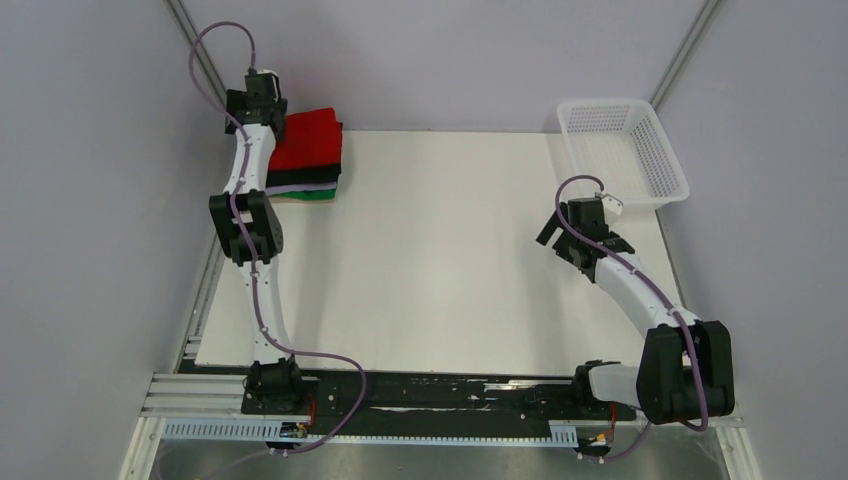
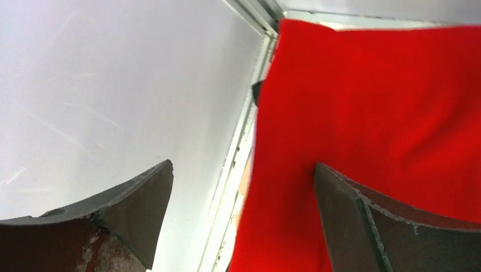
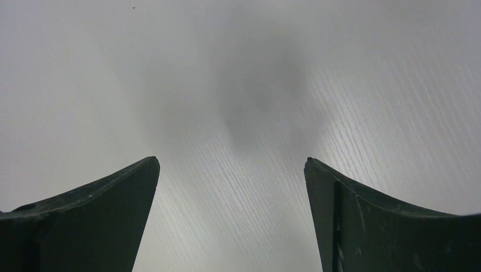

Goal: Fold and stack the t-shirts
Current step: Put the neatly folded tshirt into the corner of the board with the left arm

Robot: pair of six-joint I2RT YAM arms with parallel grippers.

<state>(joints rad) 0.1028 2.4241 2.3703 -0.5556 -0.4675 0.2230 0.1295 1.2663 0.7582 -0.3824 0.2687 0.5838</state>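
A folded bright red t-shirt (image 1: 305, 143) lies on top of a stack at the table's far left corner, over a black fold (image 1: 318, 177) and a green fold (image 1: 315, 196). A lilac fold shows between them. My left gripper (image 1: 262, 92) is open above the stack's far left edge; in the left wrist view it (image 2: 244, 175) straddles the edge of the red cloth (image 2: 374, 113), holding nothing. My right gripper (image 1: 555, 232) is open and empty over bare table at the right; the right wrist view shows it (image 3: 231, 164) above white tabletop only.
A white plastic mesh basket (image 1: 668, 170) stands at the far right corner, apparently empty. The white table board (image 1: 440, 260) runs between the arms. Grey walls close in on the left and right, with a metal rail (image 2: 244, 130) along the left table edge.
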